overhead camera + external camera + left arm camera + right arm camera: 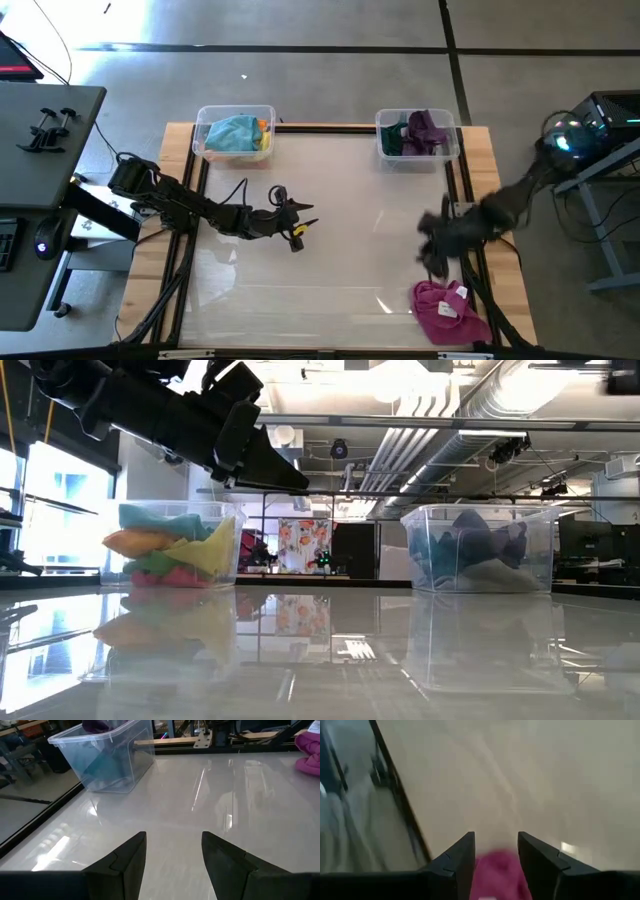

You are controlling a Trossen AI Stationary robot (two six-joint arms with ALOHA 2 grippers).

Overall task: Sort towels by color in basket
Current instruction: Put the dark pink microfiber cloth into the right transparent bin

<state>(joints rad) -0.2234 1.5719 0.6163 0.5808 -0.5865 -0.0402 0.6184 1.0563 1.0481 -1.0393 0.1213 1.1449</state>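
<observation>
Tabletop (330,230): right tool (432,262) open above magenta towel (445,312); left tool (303,228) open, mid-table.

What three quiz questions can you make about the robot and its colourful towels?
1. True or false: the crumpled magenta towel lies on the glossy white table, outside both bins.
2. Which clear plastic bin holds the purple towel: A, left bin; B, right bin?
3. Which gripper hangs nearest the magenta towel?

Key: 1 true. 2 B. 3 the right gripper, jaws open; the left gripper waits mid-table, open.
</observation>
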